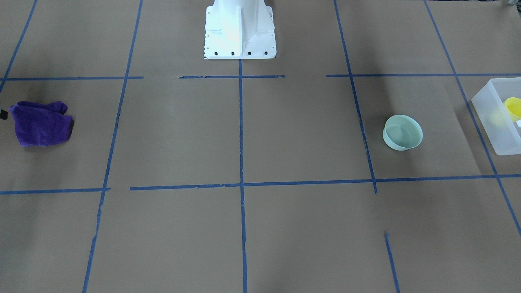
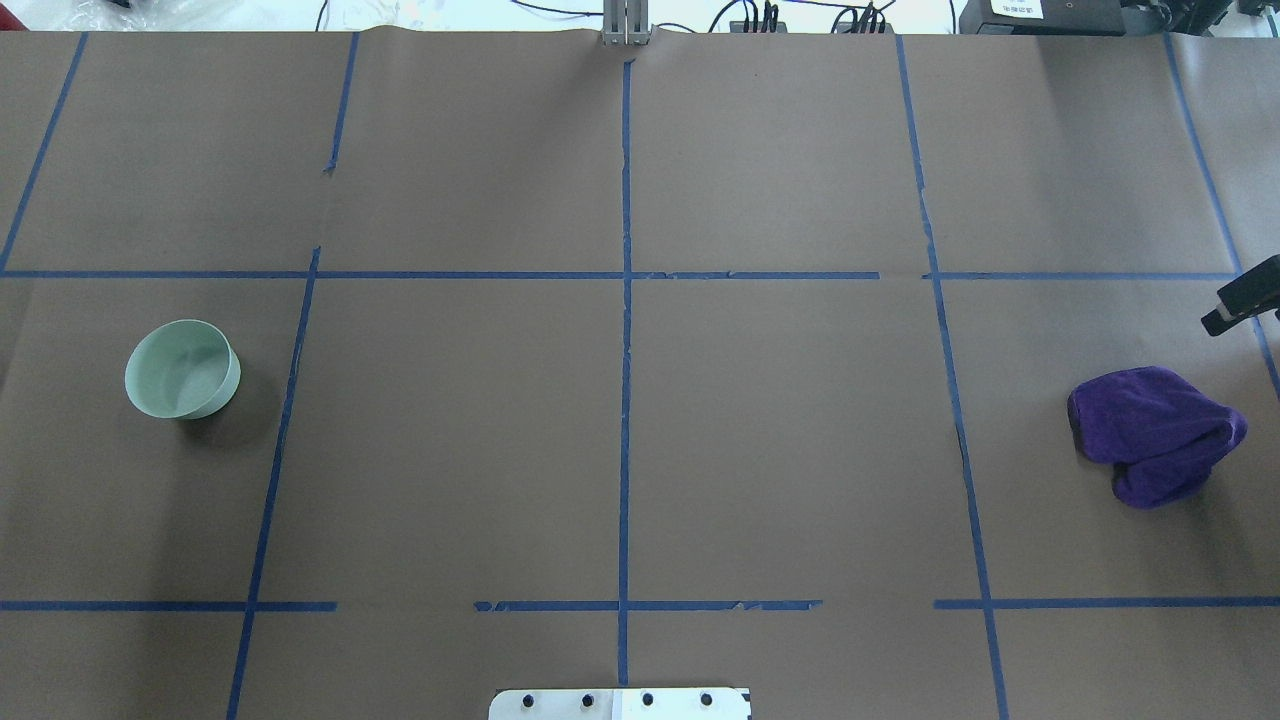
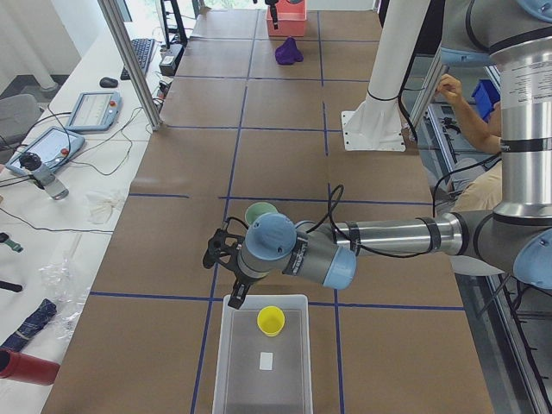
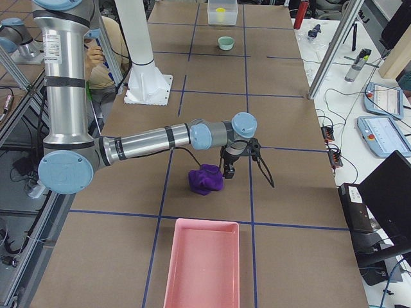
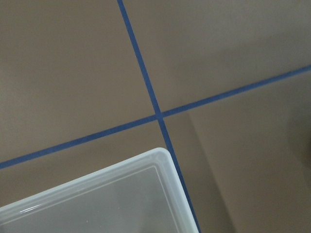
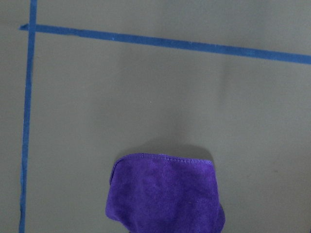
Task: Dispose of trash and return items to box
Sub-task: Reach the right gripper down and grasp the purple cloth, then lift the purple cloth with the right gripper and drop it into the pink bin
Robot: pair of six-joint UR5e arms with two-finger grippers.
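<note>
The pale mint-green bowl [image 1: 402, 132] stands upright and empty on the brown table; it also shows in the overhead view [image 2: 182, 368]. The yellow cup [image 3: 271, 320] sits inside the translucent white box [image 3: 263, 358], also seen in the front view [image 1: 498, 118]. My left gripper [image 3: 231, 285] hovers over the box's far corner, between box and bowl; it is open. The left wrist view shows only that box corner [image 5: 146, 194]. My right gripper [image 4: 229, 168] hangs just beside the purple cloth [image 4: 205, 179]; it is open.
The purple cloth [image 2: 1155, 432] lies crumpled at the robot's right end. A pink tray [image 4: 202, 263] sits beyond it at that table end. The white robot base [image 1: 240, 30] stands mid-table at the robot's edge. Blue tape lines grid the brown paper.
</note>
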